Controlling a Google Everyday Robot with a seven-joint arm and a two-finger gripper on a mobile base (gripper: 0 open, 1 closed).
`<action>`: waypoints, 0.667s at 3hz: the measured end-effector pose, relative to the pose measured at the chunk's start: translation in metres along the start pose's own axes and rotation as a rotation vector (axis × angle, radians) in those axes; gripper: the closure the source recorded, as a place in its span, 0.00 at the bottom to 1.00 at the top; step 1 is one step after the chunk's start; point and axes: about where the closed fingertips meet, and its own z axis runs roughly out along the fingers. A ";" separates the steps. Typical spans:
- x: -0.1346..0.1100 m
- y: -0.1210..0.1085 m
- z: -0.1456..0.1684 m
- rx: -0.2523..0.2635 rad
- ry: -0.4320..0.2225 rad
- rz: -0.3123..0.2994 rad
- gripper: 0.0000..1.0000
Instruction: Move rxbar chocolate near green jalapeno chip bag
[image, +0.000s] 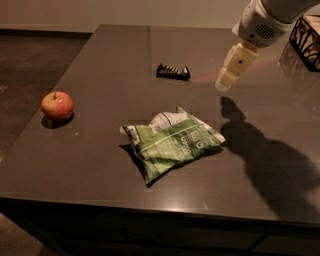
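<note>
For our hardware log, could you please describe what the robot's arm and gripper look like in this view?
The arm is a rounded white housing with a patch of small dark vent holes. The gripper, at upper right above the table, is cream, blocky and tapering, with one small dark dot. No cables show.

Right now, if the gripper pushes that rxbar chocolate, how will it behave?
The rxbar chocolate lies flat on the table, so it likely slides rather than rolls. Small and thin, probably light. The gripper hovers to its right, not touching it.
</note>
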 end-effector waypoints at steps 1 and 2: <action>-0.020 -0.039 0.043 -0.006 -0.050 0.044 0.00; -0.039 -0.064 0.088 -0.030 -0.083 0.062 0.00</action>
